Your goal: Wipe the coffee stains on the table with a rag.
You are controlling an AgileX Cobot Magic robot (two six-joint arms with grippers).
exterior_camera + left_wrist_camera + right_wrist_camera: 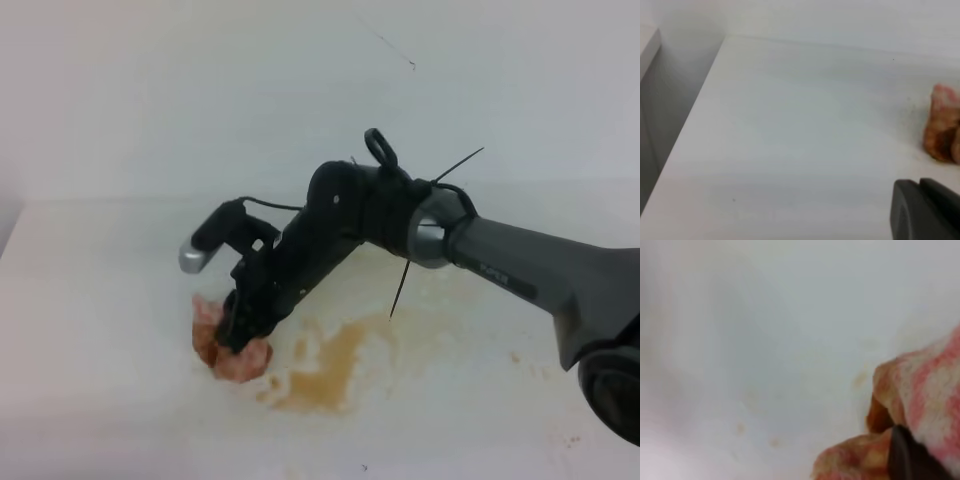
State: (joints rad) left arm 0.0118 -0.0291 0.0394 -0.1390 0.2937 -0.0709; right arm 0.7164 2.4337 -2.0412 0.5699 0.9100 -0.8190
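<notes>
The rag (246, 362) is a lumpy pink and brown wad on the white table (100, 300), just left of the coffee stains (325, 375), an amber-brown blotch with paler streaks. My right gripper (238, 335) reaches across from the right and is shut on the rag, pressing it down on the table. In the right wrist view a dark finger (907, 460) is buried in the rag (920, 390), with faint tan specks (741, 427) on the surface beside it. The left wrist view shows the rag (941, 131) at far right and only a dark part of my left gripper (922, 212).
The table's left edge (685, 130) drops to a grey gap beside a wall. A white wall (250, 80) rises behind the table. Small brown specks (515, 357) lie right of the blotch. The right arm's forearm (540, 275) spans the right half above the table.
</notes>
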